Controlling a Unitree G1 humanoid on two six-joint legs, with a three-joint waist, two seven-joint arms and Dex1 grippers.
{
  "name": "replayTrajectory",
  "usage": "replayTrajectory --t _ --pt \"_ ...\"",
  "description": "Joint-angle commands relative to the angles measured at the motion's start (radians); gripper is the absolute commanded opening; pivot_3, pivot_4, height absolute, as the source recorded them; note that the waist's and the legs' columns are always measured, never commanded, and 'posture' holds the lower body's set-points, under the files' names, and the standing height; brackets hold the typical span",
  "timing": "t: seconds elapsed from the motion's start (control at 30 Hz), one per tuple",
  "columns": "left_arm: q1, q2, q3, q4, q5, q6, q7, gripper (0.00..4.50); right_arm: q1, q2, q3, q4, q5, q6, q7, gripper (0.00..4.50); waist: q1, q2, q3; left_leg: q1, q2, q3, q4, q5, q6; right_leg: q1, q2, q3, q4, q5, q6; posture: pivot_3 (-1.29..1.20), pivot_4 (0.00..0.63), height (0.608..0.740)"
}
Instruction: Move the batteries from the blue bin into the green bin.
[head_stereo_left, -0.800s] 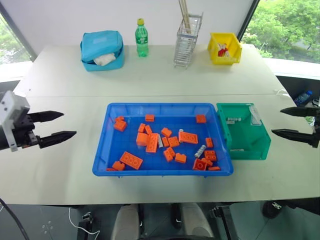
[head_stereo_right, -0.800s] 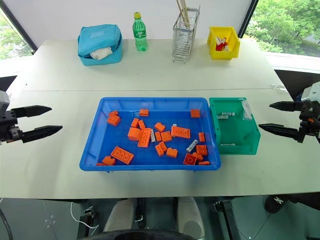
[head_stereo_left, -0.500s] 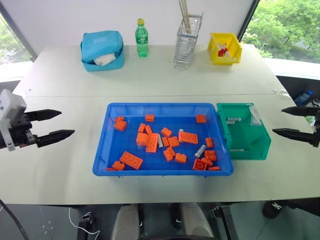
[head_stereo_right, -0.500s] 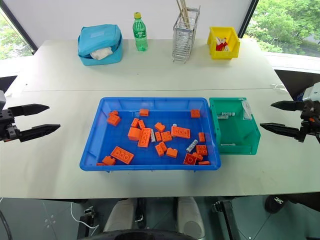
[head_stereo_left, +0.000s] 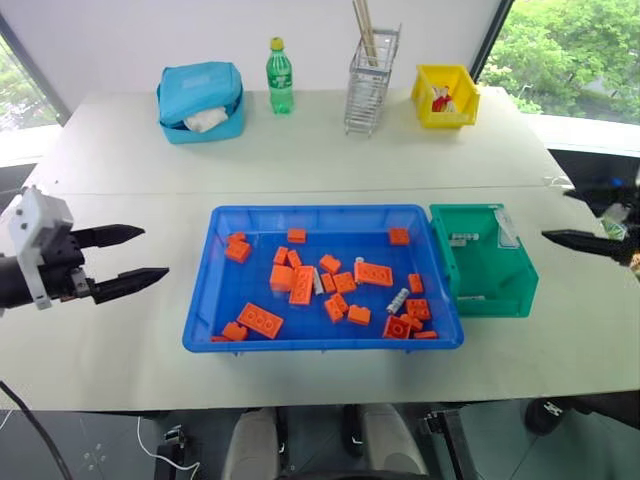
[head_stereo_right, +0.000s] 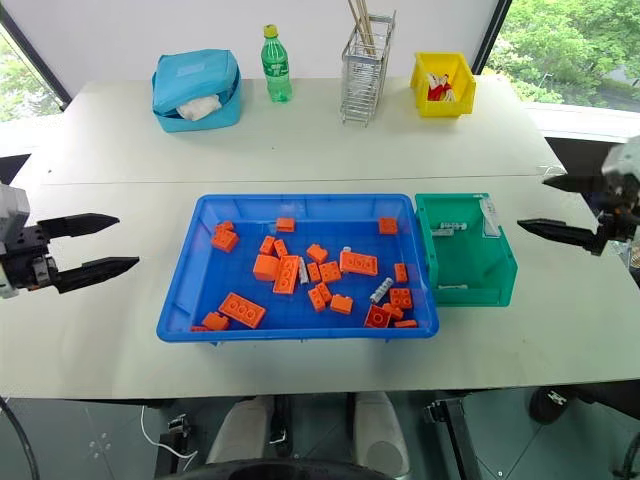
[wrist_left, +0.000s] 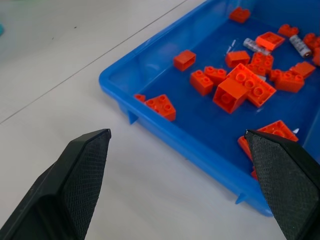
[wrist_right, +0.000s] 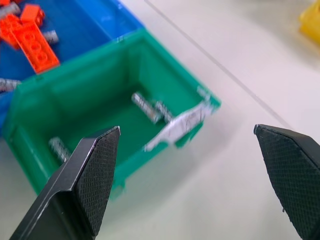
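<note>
Both grippers, left gripper (head_stereo_left: 128, 259) and right gripper (head_stereo_right: 560, 208), gape wide, empty. Risk: batteries (head_stereo_left: 399, 300) at the blue bin's (head_stereo_left: 320, 343) four o'clock sit among orange bricks (head_stereo_left: 303, 285); a brick could be grabbed instead.

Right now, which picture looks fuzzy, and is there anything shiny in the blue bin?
Right wrist view: the green bin and the batteries in it look soft and smeared, while the right gripper's own fingers are crisp. Left wrist view: sharp; the blue bin rim shows pale glare. Left eye view: even daylight with soft shadows, and small white glints on the blue bin's floor.
</note>
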Motion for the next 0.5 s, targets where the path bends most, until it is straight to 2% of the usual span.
replayTrajectory --t 0.03,0.23,0.3,0.37,0.5 --pt "-0.033 0.021 -0.010 -0.079 -0.067 0.031 -0.025 4.50 -0.109 0.043 0.067 -0.134 0.021 0.061 0.006 4.41 -0.001 0.000 0.000 0.000 0.000 0.000 0.000 0.000 0.000 0.000 0.000 0.000 0.001 0.000 0.000 0.00 0.150 0.736" --pt "-0.073 0.026 -0.094 -0.221 -0.142 0.070 -0.052 4.50 -0.265 0.245 0.259 -0.412 0.041 0.229 -0.040 4.41 0.000 0.000 0.000 -0.001 0.001 0.001 0.000 0.000 0.000 -0.003 0.002 0.001 0.002 0.000 0.001 0.00 0.150 0.736" --pt "-0.088 0.020 -0.123 -0.259 -0.163 0.084 -0.046 4.50 -0.308 0.357 0.368 -0.471 0.015 0.247 -0.062 4.41 0.017 0.000 0.000 -0.002 0.001 0.000 0.000 0.000 0.000 -0.004 0.003 0.001 0.002 0.000 0.001 0.00 0.150 0.736" --pt "-0.090 0.020 -0.136 -0.278 -0.170 0.089 -0.044 4.50 -0.326 0.430 0.454 -0.474 -0.036 0.203 -0.052 4.41 0.001 -0.001 0.000 -0.002 0.000 0.000 0.001 0.000 0.000 -0.003 0.002 0.001 0.002 0.000 0.000 0.00 0.150 0.736" --pt "-0.086 0.022 -0.150 -0.285 -0.171 0.096 -0.039 4.50 -0.367 0.541 0.578 -0.387 -0.121 0.120 -0.021 4.41 0.006 -0.001 0.000 -0.002 0.000 0.000 0.001 0.000 0.000 -0.003 0.003 0.001 0.003 0.001 0.000 0.00 0.150 0.736"
